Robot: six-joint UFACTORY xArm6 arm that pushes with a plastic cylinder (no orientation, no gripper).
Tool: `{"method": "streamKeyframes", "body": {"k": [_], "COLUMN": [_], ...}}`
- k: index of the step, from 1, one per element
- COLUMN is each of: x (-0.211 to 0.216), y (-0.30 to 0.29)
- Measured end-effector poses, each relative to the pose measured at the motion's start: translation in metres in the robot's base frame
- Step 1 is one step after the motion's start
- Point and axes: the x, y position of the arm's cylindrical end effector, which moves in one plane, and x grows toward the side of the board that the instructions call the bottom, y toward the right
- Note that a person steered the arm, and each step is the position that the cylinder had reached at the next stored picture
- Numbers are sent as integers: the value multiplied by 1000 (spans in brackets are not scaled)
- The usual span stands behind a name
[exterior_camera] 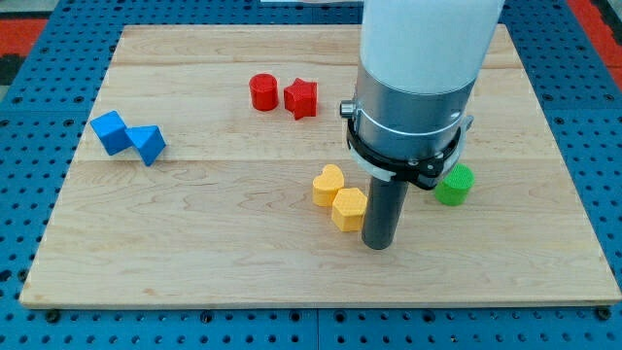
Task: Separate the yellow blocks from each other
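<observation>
Two yellow blocks touch each other near the board's middle: a yellow heart-shaped block [328, 184] and, just below and to its right, a yellow hexagonal block [349, 208]. My tip [379, 244] stands on the board just right of the hexagonal block and a little below it, very close to it or touching it. The arm's wide grey and white body hangs above the rod and hides the board behind it.
A red cylinder [263, 92] and a red star-shaped block [301, 98] sit side by side near the view's top. Two blue blocks [110, 131] [149, 144] touch at the view's left. A green block [454, 185] sits right of the rod, partly hidden by the arm. The wooden board [194, 243] ends at blue pegboard.
</observation>
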Motion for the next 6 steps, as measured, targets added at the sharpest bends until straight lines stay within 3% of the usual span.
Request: {"method": "streamKeyframes", "body": {"k": [4,6], "x": [-21,-76], "y": [16,-84]}}
